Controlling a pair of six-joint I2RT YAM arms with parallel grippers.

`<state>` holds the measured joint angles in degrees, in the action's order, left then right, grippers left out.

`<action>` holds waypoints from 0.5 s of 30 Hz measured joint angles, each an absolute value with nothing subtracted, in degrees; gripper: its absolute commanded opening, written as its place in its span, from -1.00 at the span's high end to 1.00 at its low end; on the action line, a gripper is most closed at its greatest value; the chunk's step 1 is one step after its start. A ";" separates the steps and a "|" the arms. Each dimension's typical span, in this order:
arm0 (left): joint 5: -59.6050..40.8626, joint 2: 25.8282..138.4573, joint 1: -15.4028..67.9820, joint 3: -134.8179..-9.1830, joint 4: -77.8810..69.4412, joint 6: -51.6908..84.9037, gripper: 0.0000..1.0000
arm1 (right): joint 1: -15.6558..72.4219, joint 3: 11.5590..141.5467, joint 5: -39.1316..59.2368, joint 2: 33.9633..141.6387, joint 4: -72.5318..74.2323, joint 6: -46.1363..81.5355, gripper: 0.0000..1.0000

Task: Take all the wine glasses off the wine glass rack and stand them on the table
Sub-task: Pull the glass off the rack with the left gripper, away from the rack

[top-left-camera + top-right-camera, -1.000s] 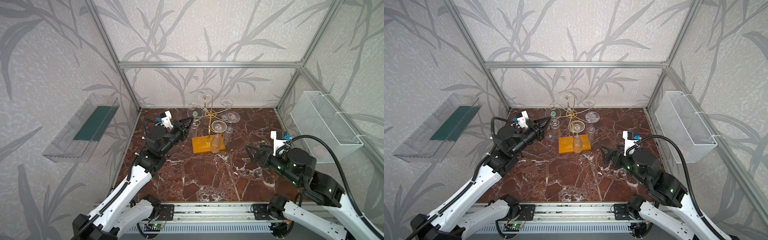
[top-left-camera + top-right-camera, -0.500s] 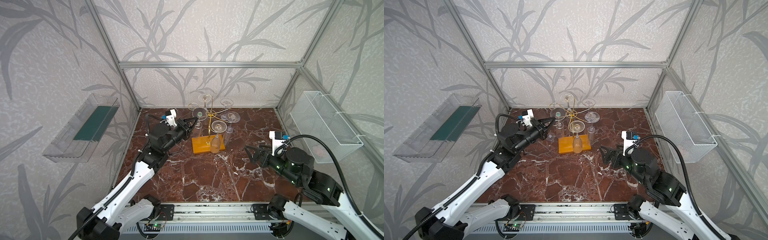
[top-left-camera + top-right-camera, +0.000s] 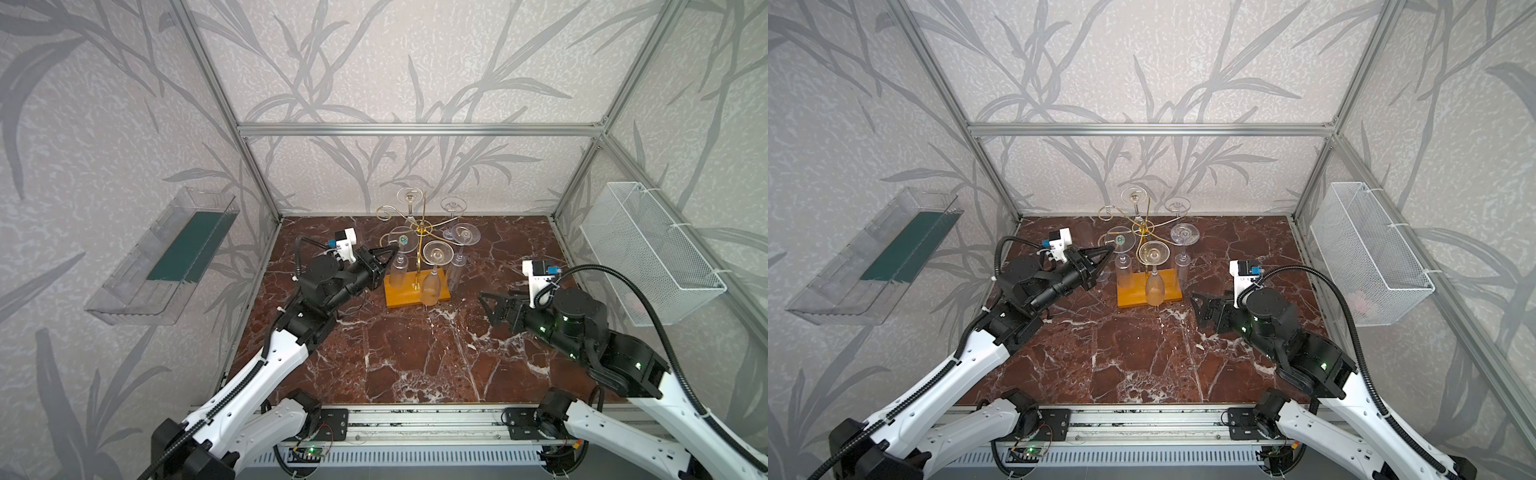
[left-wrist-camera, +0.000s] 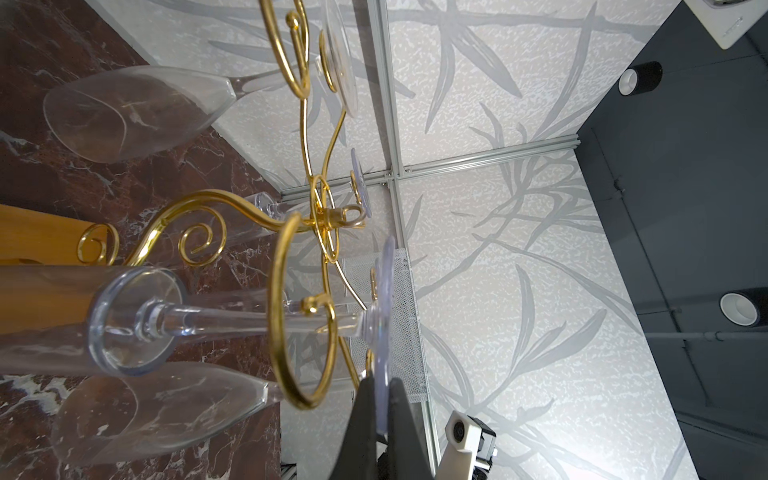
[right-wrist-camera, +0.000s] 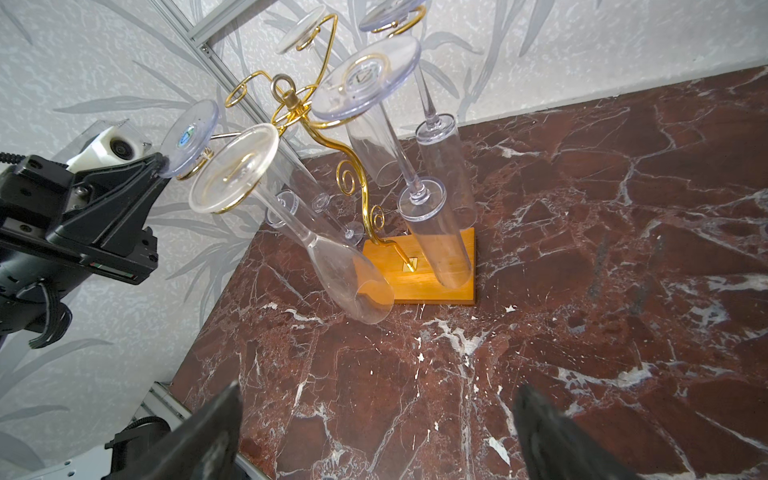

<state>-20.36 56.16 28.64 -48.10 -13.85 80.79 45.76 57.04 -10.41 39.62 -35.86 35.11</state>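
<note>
1. Left arm has moved a little right and down since a second ago, its claw still at the rack; the right arm has hardly shifted.
2. In both top views the left claw [image 3: 395,248] is pressed together on the rim of the round foot of a wine glass [image 3: 402,240]. This glass hangs upside down on the left side of the wine glass rack [image 3: 409,297], which stands at the back of the worktop [image 3: 415,357].
3. Four other glasses [image 3: 436,251] hang round the gold pole, and the nearest foot is just beside the pinched one. The right claw [image 3: 1198,309] is spread wide, raised and well apart from the rack. A wire basket [image 3: 1370,253] hangs on the right wall and a clear tray [image 3: 872,266] on the left.
4. In the left wrist view the black fingers [image 4: 361,424] pinch the edge of the foot, and the stem passes through a gold curl.
5. In the right wrist view both fingers of the right claw are far apart, with bare worktop between them and the rack.
</note>
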 measured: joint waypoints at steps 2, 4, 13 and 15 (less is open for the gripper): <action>-20.69 55.88 28.64 -47.35 -14.04 80.97 1.00 | 45.76 57.04 -10.39 39.66 -35.86 35.09 -0.98; -20.71 55.40 28.69 -46.52 -14.15 81.12 1.00 | 45.76 57.04 -10.39 39.64 -35.86 35.09 -0.98; -19.49 49.04 28.88 -42.17 -13.21 81.21 1.00 | 45.76 57.04 -10.02 40.23 -35.66 34.61 -0.98; -18.83 47.37 28.88 -41.67 -11.68 81.08 1.00 | 45.76 57.04 -9.93 40.60 -35.40 34.37 -0.98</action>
